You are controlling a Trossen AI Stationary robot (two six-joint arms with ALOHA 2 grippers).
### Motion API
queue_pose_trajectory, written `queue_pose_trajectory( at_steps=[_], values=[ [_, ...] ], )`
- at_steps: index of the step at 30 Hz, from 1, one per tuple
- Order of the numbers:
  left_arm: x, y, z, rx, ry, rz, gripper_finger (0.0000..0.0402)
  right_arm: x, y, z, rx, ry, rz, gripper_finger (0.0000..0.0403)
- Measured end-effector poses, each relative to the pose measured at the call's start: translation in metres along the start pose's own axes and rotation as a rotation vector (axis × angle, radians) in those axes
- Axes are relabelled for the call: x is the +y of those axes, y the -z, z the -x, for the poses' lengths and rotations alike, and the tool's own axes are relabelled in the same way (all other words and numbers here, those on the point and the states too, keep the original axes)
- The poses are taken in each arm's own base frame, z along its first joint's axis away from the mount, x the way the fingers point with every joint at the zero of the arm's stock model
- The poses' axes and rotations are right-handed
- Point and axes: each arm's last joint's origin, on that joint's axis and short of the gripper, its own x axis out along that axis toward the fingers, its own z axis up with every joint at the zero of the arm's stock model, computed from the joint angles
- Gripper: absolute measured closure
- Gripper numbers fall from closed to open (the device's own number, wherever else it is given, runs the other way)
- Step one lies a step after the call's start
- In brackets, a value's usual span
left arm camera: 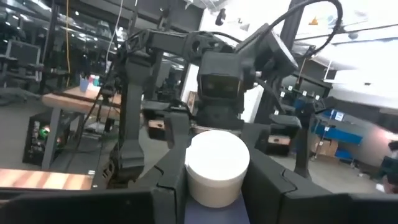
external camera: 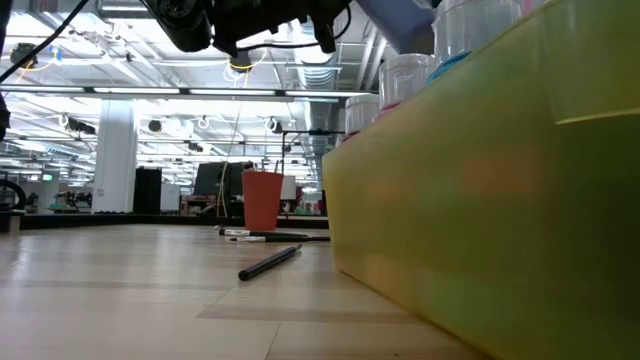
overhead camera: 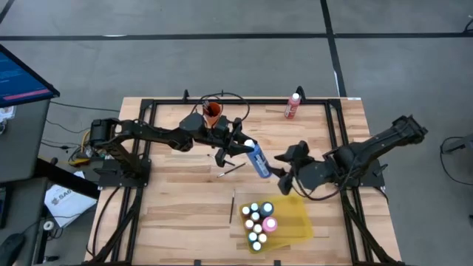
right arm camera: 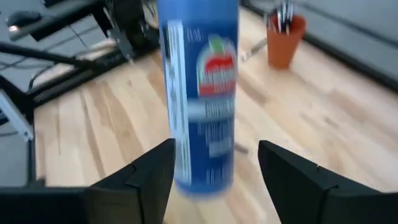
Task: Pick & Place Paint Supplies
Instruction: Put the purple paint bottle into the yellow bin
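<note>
Fingers of the left gripper (overhead camera: 238, 145) clamp the capped end of the blue paint bottle (overhead camera: 259, 159), held above the desk (overhead camera: 170, 207); the right gripper (overhead camera: 282, 171) fingers stand apart at its base.

The wooden table (overhead camera: 185, 214) has open room at lower left; the flat yellow plastic tray (overhead camera: 295, 218) of bottles blocks lower right.
</note>
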Motion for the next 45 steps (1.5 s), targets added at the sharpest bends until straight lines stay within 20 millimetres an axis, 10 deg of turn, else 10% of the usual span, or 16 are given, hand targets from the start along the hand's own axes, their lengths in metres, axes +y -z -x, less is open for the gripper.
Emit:
queue_pose_trajectory(
  at_steps=[14, 27, 45],
  values=[
    [-0.067, 0.016, -0.039, 0.147, -0.054, -0.340, 0.0305, -0.044, 0.032, 0.069, 0.175, 0.144, -0.305, 0.0237],
    [-0.074, 0.045, -0.086, 0.185, -0.005, -0.358, 0.0305, -0.030, 0.046, 0.050, 0.190, 0.253, -0.240, 0.0333],
    [-0.074, 0.094, -0.100, 0.294, 0.071, -0.405, 0.0305, -0.026, 0.055, 0.041, 0.213, 0.337, -0.190, 0.0345]
  ],
)
